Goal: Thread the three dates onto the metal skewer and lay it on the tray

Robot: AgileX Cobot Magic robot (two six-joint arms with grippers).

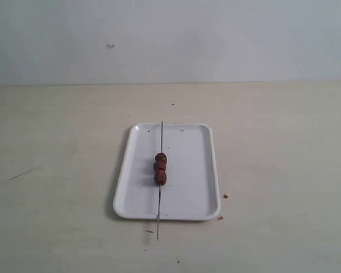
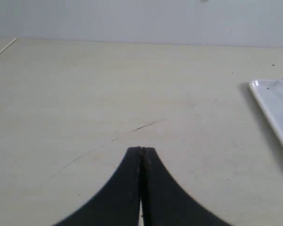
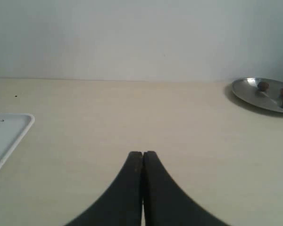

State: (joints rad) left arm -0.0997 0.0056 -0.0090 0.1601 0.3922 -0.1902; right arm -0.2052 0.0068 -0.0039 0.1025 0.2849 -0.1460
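On the tray (image 1: 193, 182) lies the skewer (image 1: 161, 136) bearing dates (image 1: 160, 168); left fingers (image 2: 128, 188), right fingers (image 3: 128, 188) together.

A: Surface?
B: Pale beige table (image 1: 284, 170), matte. It meets a plain white wall (image 1: 216, 40) along the far edge. Small grey mark (image 1: 110, 45) on the wall, upper left.
A: Debris?
B: Two reddish-brown crumbs (image 1: 225, 196) on the table, right of centre, near each other, one closer to the front. Dark speck (image 1: 173, 104) farther back. Thin dark scratch (image 1: 24, 173) at far left.
A: Anything else?
B: Right wrist view: round metal plate (image 3: 247, 89) near the wall, cut by the frame edge. Three small brown fruits (image 3: 263, 86) on it, none clearly touching.
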